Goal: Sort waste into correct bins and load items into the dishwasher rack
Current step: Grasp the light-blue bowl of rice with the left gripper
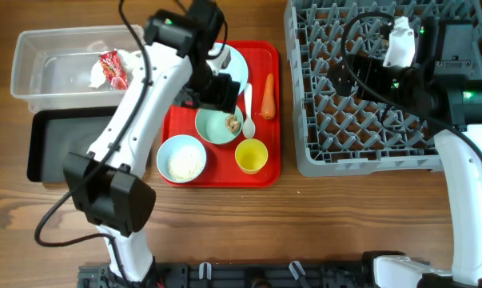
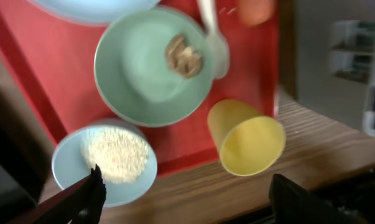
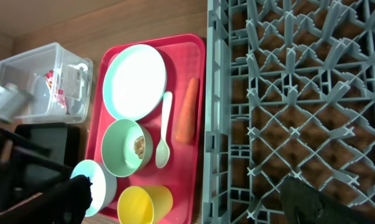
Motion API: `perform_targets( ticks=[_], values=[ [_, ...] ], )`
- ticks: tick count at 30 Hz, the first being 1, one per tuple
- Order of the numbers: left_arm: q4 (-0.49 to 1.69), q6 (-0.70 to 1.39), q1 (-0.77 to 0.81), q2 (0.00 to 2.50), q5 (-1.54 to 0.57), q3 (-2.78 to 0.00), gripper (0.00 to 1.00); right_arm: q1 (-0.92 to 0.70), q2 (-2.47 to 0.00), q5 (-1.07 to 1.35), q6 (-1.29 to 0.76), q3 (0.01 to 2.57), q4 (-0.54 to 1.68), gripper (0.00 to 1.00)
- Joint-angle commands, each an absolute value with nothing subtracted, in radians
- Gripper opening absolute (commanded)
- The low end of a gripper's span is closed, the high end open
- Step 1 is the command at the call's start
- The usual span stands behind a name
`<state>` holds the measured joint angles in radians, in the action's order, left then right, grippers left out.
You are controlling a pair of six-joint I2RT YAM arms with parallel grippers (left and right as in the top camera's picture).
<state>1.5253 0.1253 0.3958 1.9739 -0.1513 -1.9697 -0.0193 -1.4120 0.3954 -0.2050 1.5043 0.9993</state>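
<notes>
Red tray carries spoon, carrot, mint-green bowl; left gripper and right gripper jaws gape empty.

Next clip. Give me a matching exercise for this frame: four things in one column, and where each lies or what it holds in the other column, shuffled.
Things:
1. mint-green bowl
2. pale blue bowl
3. red-and-white wrapper
4. orange carrot

Place or contents:
A. lies in the clear tub
B. holds white rice
C. lies on the red tray beside the white spoon
D. holds a brown food scrap

Pairs: 1-D, 2-B, 3-A, 4-C
</notes>
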Motion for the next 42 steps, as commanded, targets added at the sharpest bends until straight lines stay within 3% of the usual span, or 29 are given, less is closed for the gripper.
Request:
perform_targets(
  ticks=[1,10,17,20,23,25,30,37,39,42],
  values=[
    [1.505,0.348,0.411,1.975,0.014,-1.821,0.85,-0.025,-1.417,0.381,-0.209,1.517,1.003,1.00],
    [1.320,0.458,0.442,1.837,-0.009,-1.547,0.84,-0.025,-1.417,0.381,-0.210,1.517,1.010,1.00],
    [1.177,0.424,0.442,1.825,-0.014,-1.361,0.75,-0.025,-1.417,0.381,-0.210,1.517,1.011,1.00],
    [1.137,0.380,0.442,1.825,-0.036,-1.339,0.64,-0.025,-1.417,0.381,-0.213,1.517,1.012,1.00],
    [1.103,0.373,0.441,1.825,-0.034,-1.301,0.36,-0.025,-1.417,0.382,-0.212,1.517,1.016,1.00],
    [1.061,0.373,0.441,1.825,-0.033,-1.262,0.27,-0.025,-1.417,0.381,-0.212,1.517,1.018,1.00],
    [0.974,0.374,0.442,1.826,-0.033,-1.172,0.26,-0.025,-1.417,0.381,-0.212,1.517,1.016,1.00],
    [0.947,0.373,0.441,1.826,-0.032,-1.162,0.14,-0.025,-1.417,0.381,-0.213,1.517,1.016,1.00],
    [0.949,0.373,0.441,1.826,-0.032,-1.163,0.04,-0.025,-1.417,0.382,-0.213,1.517,1.018,1.00],
    [0.954,0.373,0.441,1.824,-0.033,-1.167,0.04,-0.025,-1.417,0.381,-0.212,1.517,1.018,1.00]
  ],
)
